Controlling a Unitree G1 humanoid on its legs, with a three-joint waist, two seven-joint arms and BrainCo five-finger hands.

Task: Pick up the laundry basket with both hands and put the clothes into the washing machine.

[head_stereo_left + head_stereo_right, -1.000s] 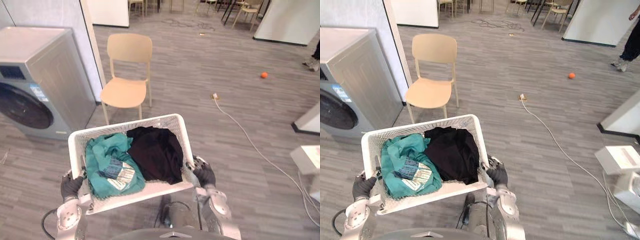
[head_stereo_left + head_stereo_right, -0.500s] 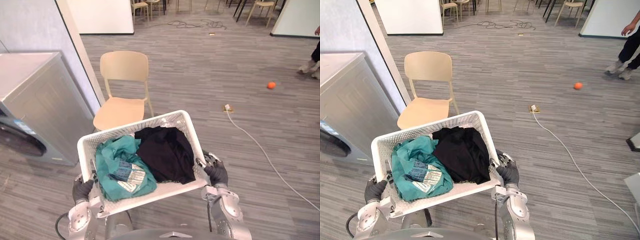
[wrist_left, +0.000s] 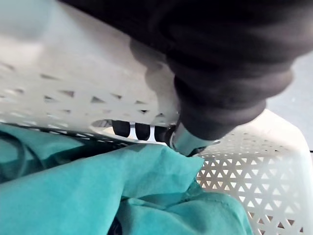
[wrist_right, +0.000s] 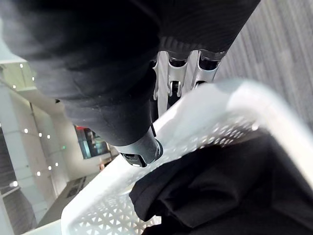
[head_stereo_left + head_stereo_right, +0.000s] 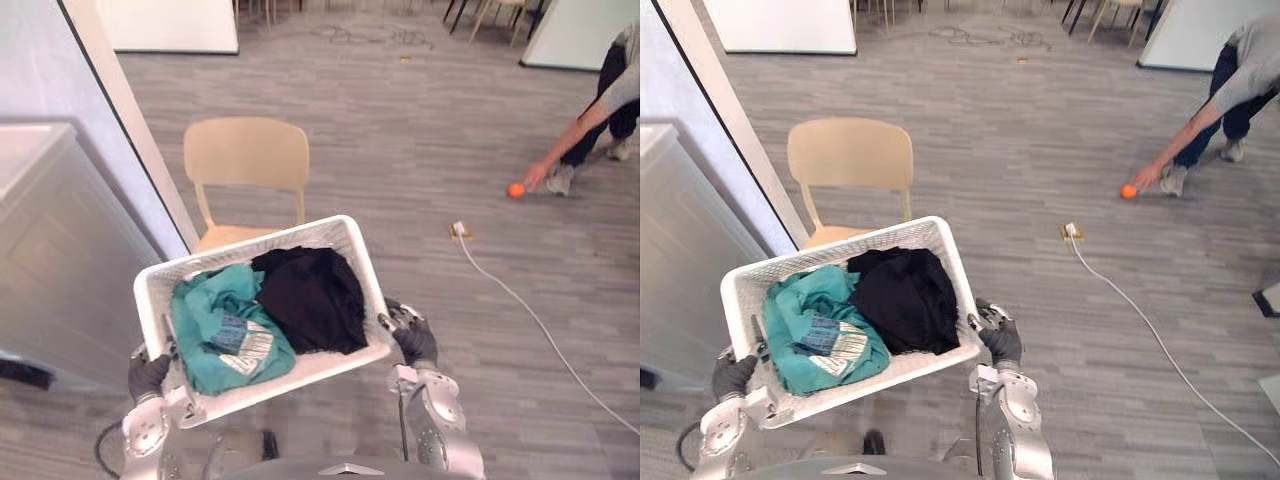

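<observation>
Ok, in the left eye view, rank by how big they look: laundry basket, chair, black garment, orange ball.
1. laundry basket, nearest the camera.
2. chair and black garment look about alike; the chair stands farther off, partly behind the basket.
3. orange ball, smallest.

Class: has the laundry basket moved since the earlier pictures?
Yes. The laundry basket has come forward towards the chair, its far rim now overlapping the seat.
</observation>
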